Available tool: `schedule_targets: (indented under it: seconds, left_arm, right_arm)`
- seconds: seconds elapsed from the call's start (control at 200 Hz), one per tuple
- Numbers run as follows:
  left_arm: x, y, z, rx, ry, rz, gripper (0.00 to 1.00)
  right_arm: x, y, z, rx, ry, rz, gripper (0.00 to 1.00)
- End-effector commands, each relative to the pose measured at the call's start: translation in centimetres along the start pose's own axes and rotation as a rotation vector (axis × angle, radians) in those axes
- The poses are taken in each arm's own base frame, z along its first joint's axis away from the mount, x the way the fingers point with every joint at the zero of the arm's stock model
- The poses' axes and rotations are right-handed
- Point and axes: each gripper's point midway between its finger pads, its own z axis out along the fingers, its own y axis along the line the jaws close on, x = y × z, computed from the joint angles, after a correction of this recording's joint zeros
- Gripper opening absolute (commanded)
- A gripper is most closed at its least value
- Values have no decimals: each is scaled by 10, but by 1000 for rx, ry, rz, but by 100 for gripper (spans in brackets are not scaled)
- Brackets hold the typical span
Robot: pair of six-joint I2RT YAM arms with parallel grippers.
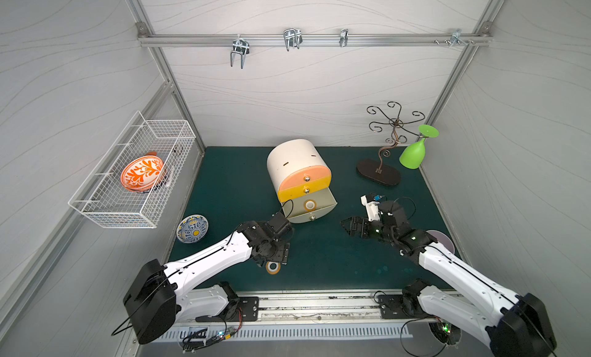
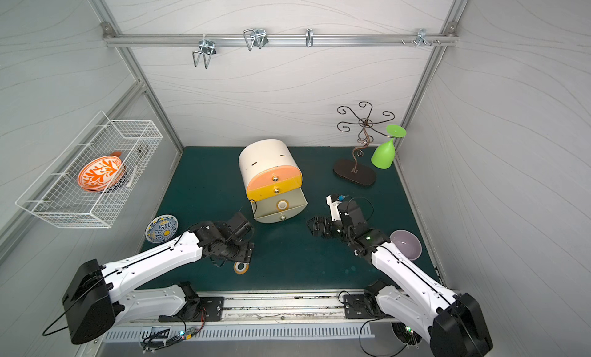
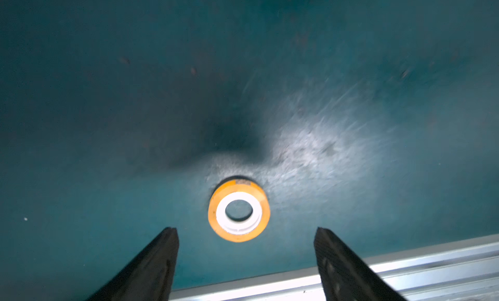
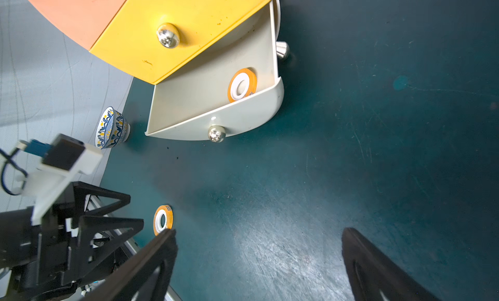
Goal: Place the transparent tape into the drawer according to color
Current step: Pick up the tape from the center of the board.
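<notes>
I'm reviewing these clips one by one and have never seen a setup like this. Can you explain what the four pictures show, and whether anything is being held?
Two white and black robot arms, the left arm and the right arm, work over a dark green mat. Two pictures look down from one overhead camera pair. The other two come from a camera on each arm's wrist, looking out along its jaws.

On the mat stands a small drawer cabinet with its bottom drawer pulled out. One orange tape roll lies inside it. A second orange tape roll lies flat on the mat, just ahead of the left arm's open jaws. The right arm's jaws are open too, so nothing is held.

Also there are a patterned bowl, a purple bowl and a green goblet.
</notes>
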Motion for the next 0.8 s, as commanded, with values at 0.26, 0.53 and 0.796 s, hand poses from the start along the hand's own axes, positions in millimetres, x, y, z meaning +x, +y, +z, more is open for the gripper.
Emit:
schedule_targets:
  seconds: [0.26, 0.53, 0.796]
  left_arm:
    - [14, -19, 16, 92, 69, -48, 64]
    - [19, -28, 30, 48, 112, 5, 58]
    - [18, -28, 41, 20, 126, 29, 53]
  right_arm:
    - [2, -4, 1, 6, 0, 4, 99]
    - [2, -5, 0, 12, -3, 1, 99]
    - [2, -7, 0, 18, -3, -5, 99]
